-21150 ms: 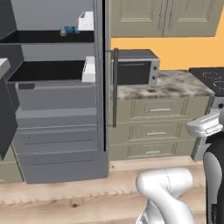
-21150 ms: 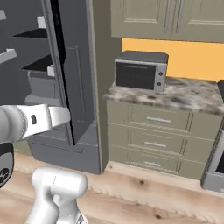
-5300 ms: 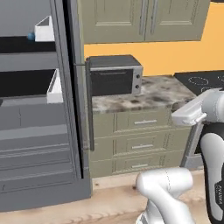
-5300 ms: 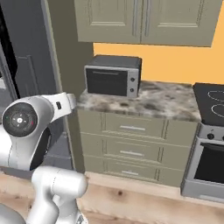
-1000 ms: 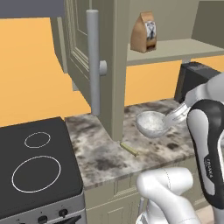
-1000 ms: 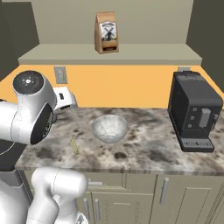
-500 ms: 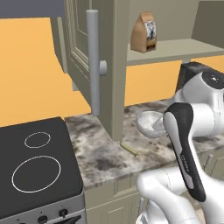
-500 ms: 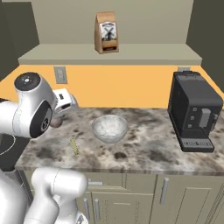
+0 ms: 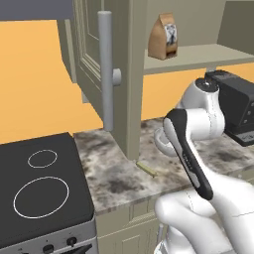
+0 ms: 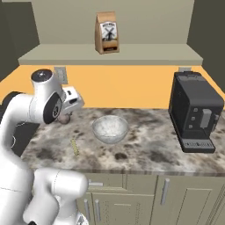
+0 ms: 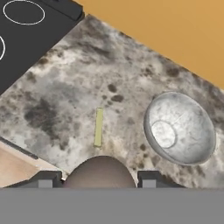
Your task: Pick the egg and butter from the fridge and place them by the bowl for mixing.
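Note:
The tan-brown egg (image 11: 99, 173) sits between my gripper's (image 11: 98, 178) two dark fingertips, and the gripper is shut on it. From the right base view the egg (image 10: 65, 118) hangs well above the counter, left of the bowl (image 10: 110, 128) and away from the back wall. The silver bowl (image 11: 179, 127) is empty; my arm hides most of it in the left base view. The butter (image 10: 74, 146), a pale yellow stick, lies flat on the marble counter in front of the egg, also butter (image 9: 147, 169) and butter (image 11: 99, 127). The fridge is out of view.
A black coffee machine (image 10: 195, 112) stands on the counter right of the bowl. A brown bag (image 10: 107, 32) sits on the shelf above. The black stove top (image 9: 34, 188) borders the counter's left end. An open cupboard door with a bar handle (image 9: 106, 74) hangs over the counter.
My arm has swung down and forward, keeping the egg high over the counter left of the bowl. In the left base view the arm now covers the bowl.

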